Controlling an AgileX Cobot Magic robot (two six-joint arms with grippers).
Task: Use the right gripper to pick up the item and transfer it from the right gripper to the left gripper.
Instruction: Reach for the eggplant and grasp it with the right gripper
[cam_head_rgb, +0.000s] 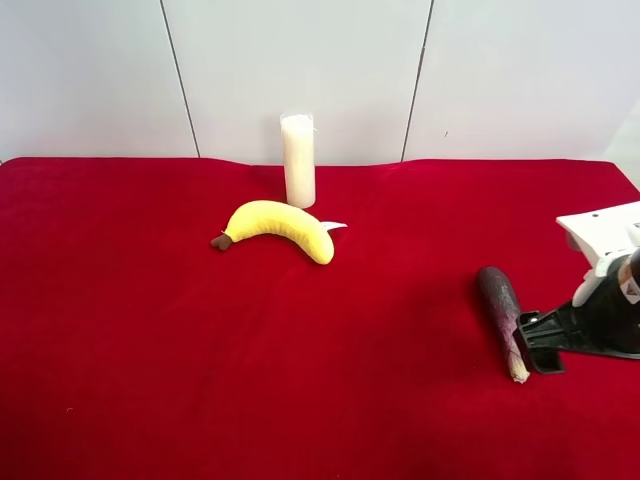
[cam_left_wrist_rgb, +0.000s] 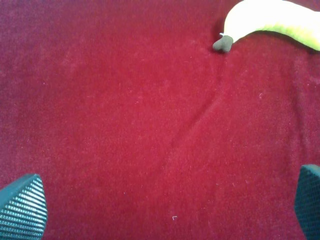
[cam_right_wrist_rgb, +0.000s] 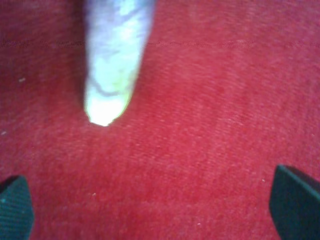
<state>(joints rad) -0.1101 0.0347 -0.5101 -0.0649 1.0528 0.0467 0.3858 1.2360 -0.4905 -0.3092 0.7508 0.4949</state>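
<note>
The item, a slim dark purple eggplant toy (cam_head_rgb: 502, 318) with a pale tip, lies on the red cloth at the exterior high view's right. My right gripper (cam_head_rgb: 537, 346), black jaws under a white bracket, sits low beside its pale tip. In the right wrist view the jaws (cam_right_wrist_rgb: 155, 205) are wide open and empty, and the item (cam_right_wrist_rgb: 116, 55) lies ahead of them, tip toward the camera, not between the fingers. My left gripper (cam_left_wrist_rgb: 165, 205) is open and empty over bare cloth. It is out of the exterior high view.
A yellow plush banana (cam_head_rgb: 280, 227) lies mid-table, and its stem end shows in the left wrist view (cam_left_wrist_rgb: 270, 20). A white upright candle (cam_head_rgb: 298, 160) stands behind it. The red cloth (cam_head_rgb: 150, 330) covers the table up to a white wall.
</note>
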